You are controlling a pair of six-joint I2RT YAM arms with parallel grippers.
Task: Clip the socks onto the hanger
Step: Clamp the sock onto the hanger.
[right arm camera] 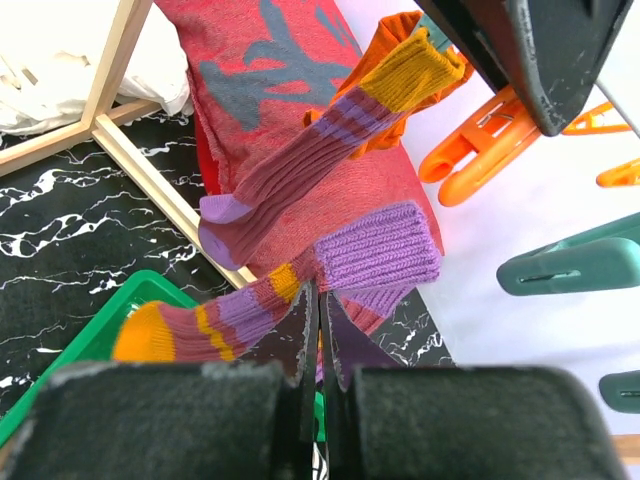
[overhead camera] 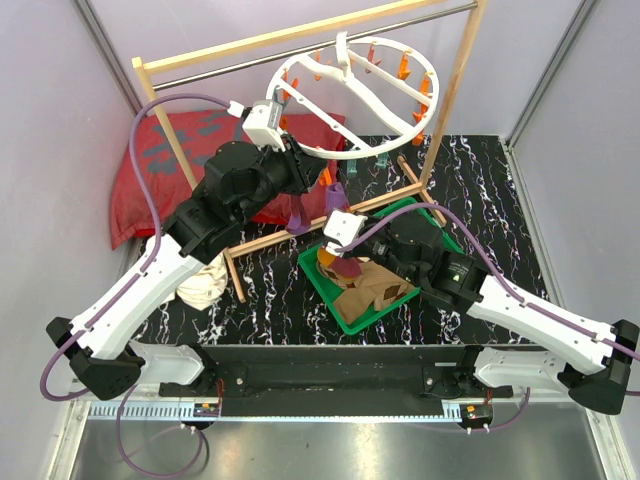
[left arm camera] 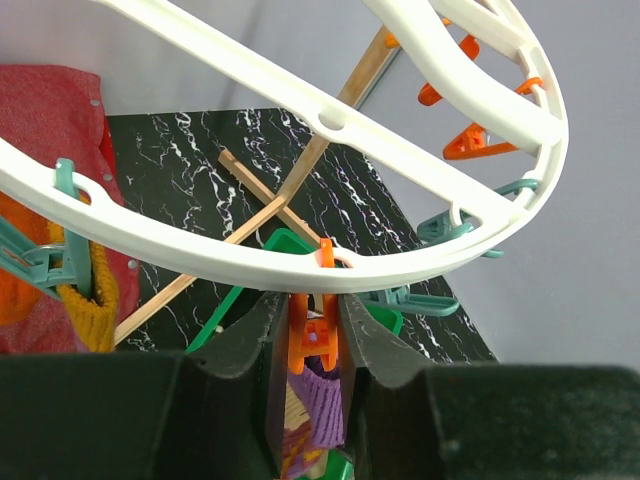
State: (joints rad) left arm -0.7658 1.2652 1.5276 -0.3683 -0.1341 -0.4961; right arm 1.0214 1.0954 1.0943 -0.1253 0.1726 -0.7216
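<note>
Left gripper [left arm camera: 311, 305] pinches orange clip [left arm camera: 314, 345] on hanger [left arm camera: 230, 250] near rim; right gripper [right arm camera: 320, 305] clamped on purple sock [right arm camera: 378, 252].
Sock just under clip: lift cuff between clip tips before left lets go.

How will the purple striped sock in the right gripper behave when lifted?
Probably floppy: the purple striped sock folds and droops from the right gripper. Its ribbed knit looks grippy, so slipping seems unlikely. Likely light: a small pinch holds it.

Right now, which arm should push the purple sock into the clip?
The right arm. The right gripper pinches the purple striped sock just below the orange clip, which the left gripper squeezes on the hanger.
</note>
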